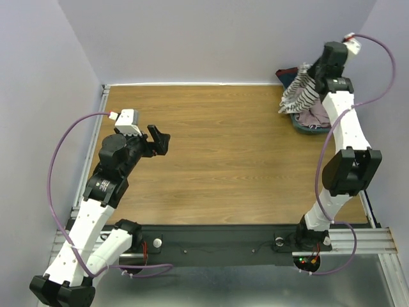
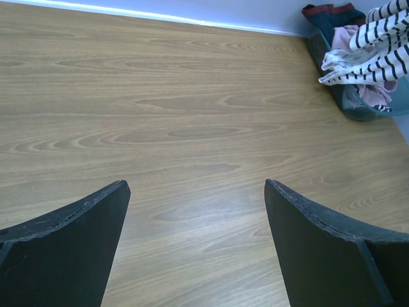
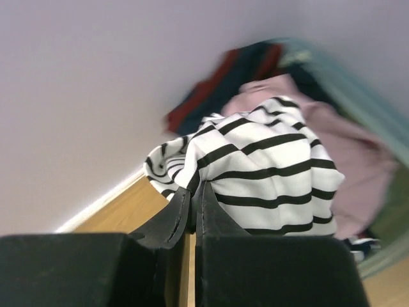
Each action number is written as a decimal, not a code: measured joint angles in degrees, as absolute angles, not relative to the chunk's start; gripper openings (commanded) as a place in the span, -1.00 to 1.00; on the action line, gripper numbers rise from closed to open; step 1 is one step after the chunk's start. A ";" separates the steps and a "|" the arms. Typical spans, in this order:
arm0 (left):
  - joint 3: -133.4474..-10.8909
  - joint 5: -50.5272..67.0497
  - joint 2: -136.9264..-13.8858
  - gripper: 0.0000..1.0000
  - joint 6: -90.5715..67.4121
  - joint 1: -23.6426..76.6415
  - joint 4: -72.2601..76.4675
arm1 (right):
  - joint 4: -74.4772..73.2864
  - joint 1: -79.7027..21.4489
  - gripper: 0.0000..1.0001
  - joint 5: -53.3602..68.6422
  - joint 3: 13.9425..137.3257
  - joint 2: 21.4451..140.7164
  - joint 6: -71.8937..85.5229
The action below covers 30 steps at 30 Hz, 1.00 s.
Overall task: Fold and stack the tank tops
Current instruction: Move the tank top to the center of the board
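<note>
While right fingers [image 3: 167, 224] pinch, striped top [image 3: 268, 166] hangs.

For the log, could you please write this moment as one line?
right pincer shut on striped top | left pincer open | pink top in bin

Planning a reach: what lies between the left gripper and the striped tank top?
Only bare wooden tabletop separates the left gripper and striped tank top, clearest in the top view.

Fingers [image 2: 64, 256] wide apart over table [image 2: 192, 128]; striped top [image 2: 374, 45] at far-right basket [image 2: 361, 107]
</note>
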<state>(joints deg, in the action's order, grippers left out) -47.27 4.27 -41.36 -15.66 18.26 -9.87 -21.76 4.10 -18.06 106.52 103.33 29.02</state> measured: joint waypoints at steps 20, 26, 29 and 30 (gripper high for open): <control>-40.03 -2.98 -45.93 0.68 -30.46 17.87 -8.21 | -13.19 -32.71 0.54 -14.98 45.74 79.81 35.53; -29.93 2.63 -50.94 0.38 -35.81 17.89 -4.27 | -11.62 -33.08 0.54 -14.02 42.63 73.82 37.95; -25.58 5.23 -51.11 0.33 -38.33 18.35 -2.22 | -11.60 -33.10 0.54 -14.20 40.84 69.60 38.44; -24.58 5.91 -51.29 0.33 -39.03 18.74 -1.48 | -11.73 -33.10 0.54 -14.66 40.32 68.16 38.41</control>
<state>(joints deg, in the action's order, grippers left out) -24.58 5.91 -51.29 -39.03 18.74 -1.48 -11.73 -33.10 -14.66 40.32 68.16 38.41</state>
